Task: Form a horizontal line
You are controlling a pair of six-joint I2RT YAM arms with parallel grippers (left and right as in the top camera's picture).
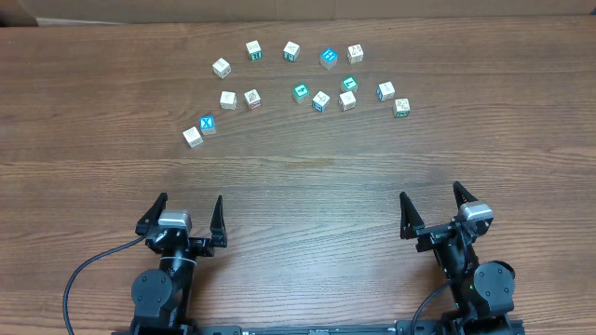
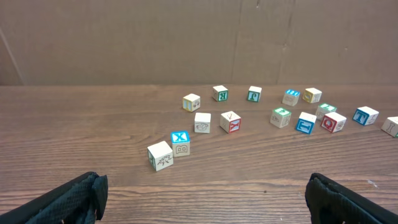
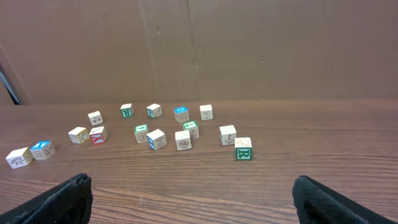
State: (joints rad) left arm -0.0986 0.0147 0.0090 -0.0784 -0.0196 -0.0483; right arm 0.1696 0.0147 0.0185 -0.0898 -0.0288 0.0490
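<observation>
Overhead: brown wood-grain desk [image 1: 298, 186]. Toward 12 o'clock, about fifteen small letter cubes [image 1: 321, 100] lying loose in two ragged rows, mostly apart, not yet joined into one horizontal line. At the 9 o'clock end of the scatter, a blue X cube [image 1: 208, 124] touching a pale cube [image 1: 193, 136]; at the 3 o'clock end, a green-faced cube [image 1: 401, 108]. At 7 o'clock, left jaws spread wide, holding nothing; at 5 o'clock, right jaws equally wide and empty, both well apart from the cubes

Left wrist: black fingers [image 2: 68, 199] at 7 and 5 o'clock, wide apart, only bare desk between. Cubes strung from centre toward 3 o'clock, blue X cube and pale cube nearest. Cardboard wall [image 2: 186, 37] at 12 o'clock

Right wrist: same wide, empty gap. Cubes from 9 o'clock to just past centre, green-faced cube nearest
</observation>
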